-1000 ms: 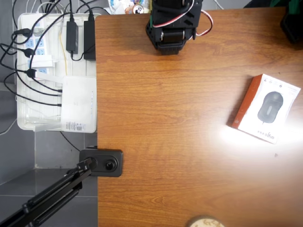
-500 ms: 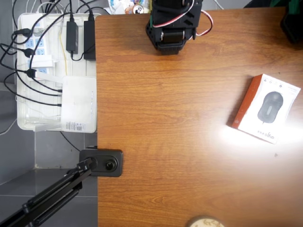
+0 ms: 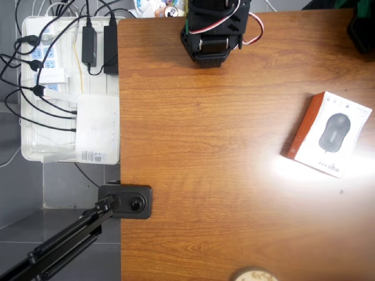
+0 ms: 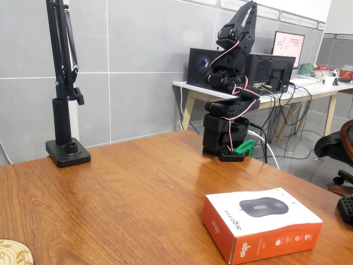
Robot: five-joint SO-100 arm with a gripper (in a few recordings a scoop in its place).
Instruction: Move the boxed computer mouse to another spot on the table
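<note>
Gripper (image 4: pixel 249 6) pointing straight up above the folded black arm (image 4: pixel 231 83) in the fixed view, fingers drawn together to a narrow tip with no gap showing between them, so reading as closed on nothing. Arm base (image 3: pixel 210 36) sitting at the far edge of the table (image 3: pixel 222 175) in the overhead view, red and white wires looping out beside it.

Boxed computer mouse (image 4: pixel 259 223) lying flat on the wood, well apart from the gripper and far below it, out in front of the arm base toward the camera in the fixed view; orange side panels facing the camera, white top with the dark grey mouse picture facing up. In the overhead view, same box (image 3: pixel 329 134) resting near the right edge of the table, turned at a slight angle, orange side toward the left, bright glare on the wood just beside its lower corner.

Black lamp stand (image 4: pixel 65 110) clamped at the left table edge, well away from the arm, seen from above as a black clamp block (image 3: pixel 126 201). White tray (image 3: pixel 67 88) of cables and power strips lying off the table's left edge in the overhead view, level with the arm base. Round cork-like disc (image 4: pixel 14 253) peeking in at the near table edge, far from the gripper.
</note>
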